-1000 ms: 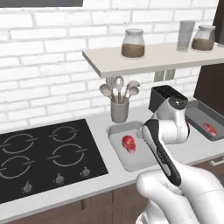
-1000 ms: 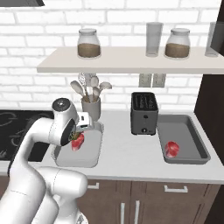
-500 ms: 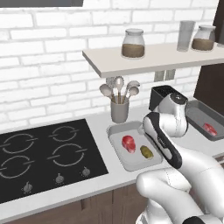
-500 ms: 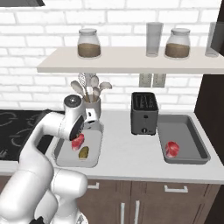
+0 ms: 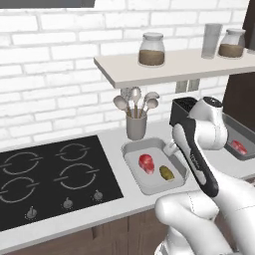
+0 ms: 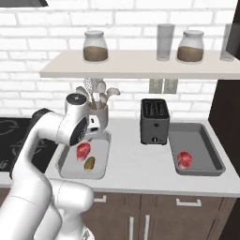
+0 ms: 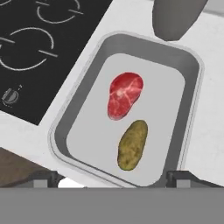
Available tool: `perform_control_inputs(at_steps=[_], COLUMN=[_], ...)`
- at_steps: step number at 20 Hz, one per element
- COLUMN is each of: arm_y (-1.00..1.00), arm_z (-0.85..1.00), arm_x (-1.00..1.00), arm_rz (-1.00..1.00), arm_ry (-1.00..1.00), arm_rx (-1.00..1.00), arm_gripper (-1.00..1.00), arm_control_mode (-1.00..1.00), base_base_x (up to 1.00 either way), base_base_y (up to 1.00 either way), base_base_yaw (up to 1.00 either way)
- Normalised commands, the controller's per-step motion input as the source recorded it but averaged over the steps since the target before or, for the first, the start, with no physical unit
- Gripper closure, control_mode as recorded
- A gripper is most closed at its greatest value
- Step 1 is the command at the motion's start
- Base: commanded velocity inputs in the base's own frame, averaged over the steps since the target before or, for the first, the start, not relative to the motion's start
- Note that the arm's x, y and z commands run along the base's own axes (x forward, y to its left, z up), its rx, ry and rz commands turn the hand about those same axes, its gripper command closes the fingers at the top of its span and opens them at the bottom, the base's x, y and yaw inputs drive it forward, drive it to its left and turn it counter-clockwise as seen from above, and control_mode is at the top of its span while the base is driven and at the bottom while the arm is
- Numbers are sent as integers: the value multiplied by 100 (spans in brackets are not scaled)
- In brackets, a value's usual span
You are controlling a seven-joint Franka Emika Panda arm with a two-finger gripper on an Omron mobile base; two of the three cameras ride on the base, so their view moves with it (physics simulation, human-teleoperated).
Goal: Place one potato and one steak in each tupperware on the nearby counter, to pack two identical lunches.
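Observation:
The light grey tupperware [image 7: 193,83] lies on the counter [image 6: 136,166], straight below my hand. A red steak [image 7: 125,95] and a brownish potato [image 7: 132,145] rest side by side in it, apart from my fingers. My gripper [image 7: 113,178] hovers above the tray's near rim, open, with nothing between its fingertips [image 7: 43,177]. In the base views the same tray [image 5: 137,149] holds the steak [image 5: 146,163] and potato [image 5: 167,173]. The darker tupperware [image 6: 206,140] sits right of the toaster with a single steak [image 6: 184,159] in it.
A black toaster [image 6: 154,119] stands between the two trays. A grey utensil holder [image 5: 136,124] is just behind the light tray, and the black hob [image 5: 50,174] lies to its left. A wall shelf [image 6: 140,65] with jars hangs over the counter.
The gripper has opened and let go of the potato, which now lies in the light tray beside the steak. The hand has lifted slightly.

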Motion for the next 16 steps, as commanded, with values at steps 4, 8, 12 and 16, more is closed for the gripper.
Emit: perform_control_inputs(at_steps=[4,8,12,16], arm_y=[8,0,-11,-6], arm_z=[-21,-9,61,81], arm_x=[-100,-100,-100,-98], arm_rz=[-21,-24,-4,0], arm_ry=[3,-6,6,12], arm_rx=[1,15,21,7], arm_gripper=[-100,-100,-100,-100], arm_control_mode=[-100,-100,-100,-100], base_base_x=[0,0,0,0], base_base_y=[0,0,0,0], base_base_yaw=[0,0,0,0])
